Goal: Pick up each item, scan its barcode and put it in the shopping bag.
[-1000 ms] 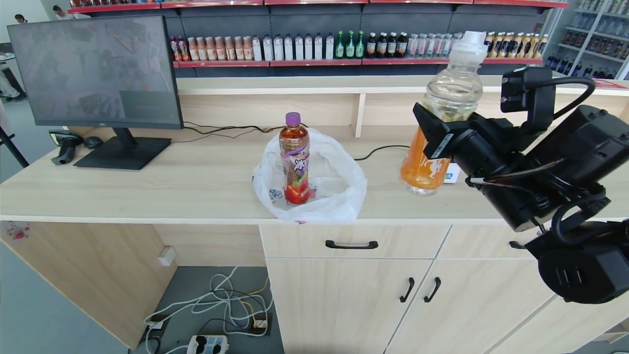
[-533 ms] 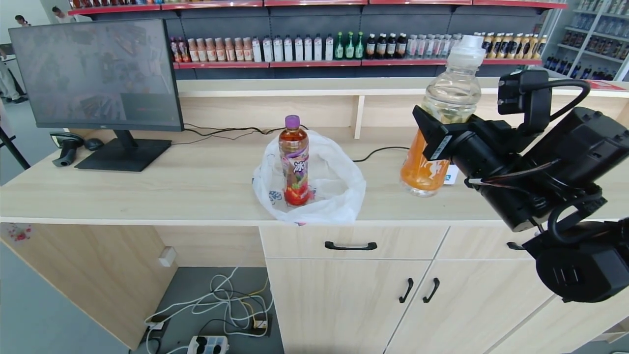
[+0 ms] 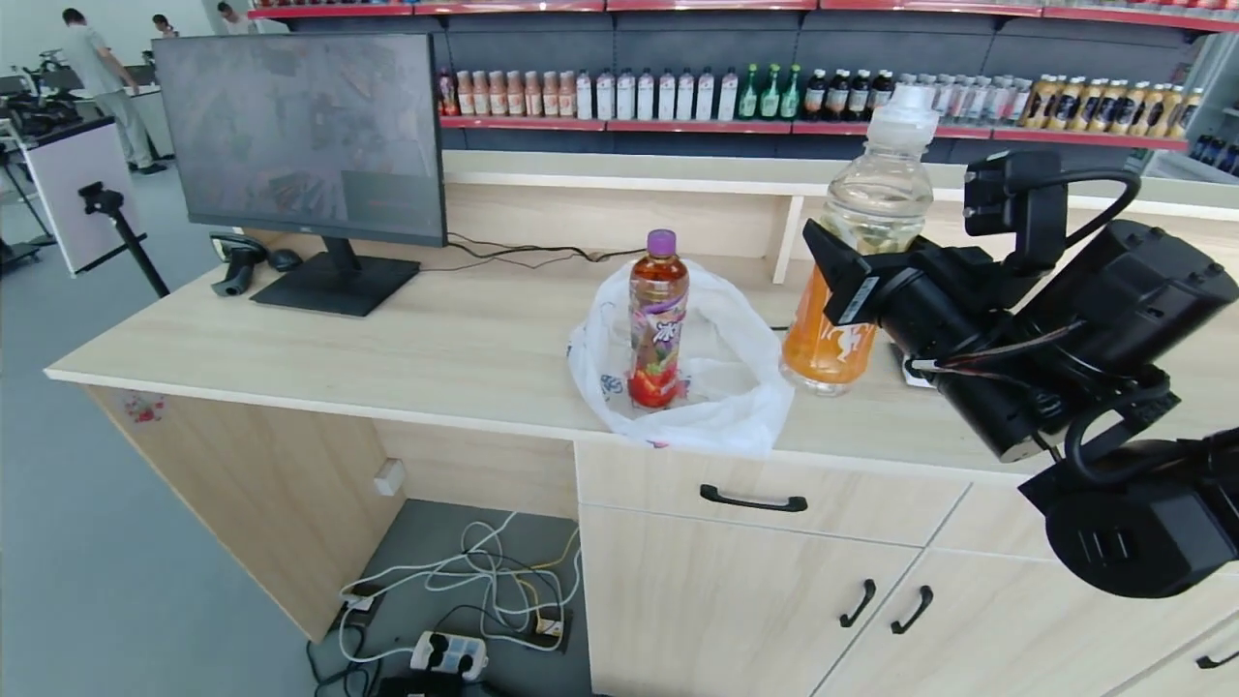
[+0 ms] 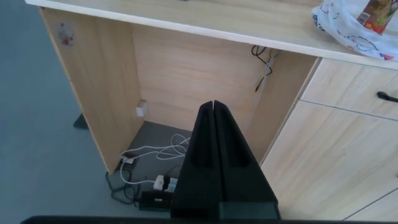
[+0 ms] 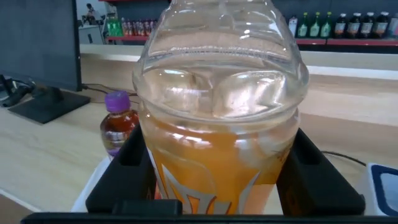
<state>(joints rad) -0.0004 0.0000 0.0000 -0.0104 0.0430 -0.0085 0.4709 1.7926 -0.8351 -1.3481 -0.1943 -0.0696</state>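
The head camera and both grippers have swung aside since the earlier frames; the right gripper (image 3: 857,263) still clamps 1 clear ribbed plastic bottle (image 3: 828,344), upright, half full of orange drink, white-capped. Just beside this gripper, on its left, 1 crinkled white plastic shopping bag (image 3: 736,387) lies open on the pale wood-grain counter (image 3: 387,348), with 1 slim purple-capped tea bottle (image 3: 658,324) standing inside. Farther left are 1 flat dark monitor (image 3: 300,136) and 1 black handheld scanner (image 3: 237,263). The left gripper (image 4: 214,134) has its 2 black fingers pressed together, empty, below counter height.
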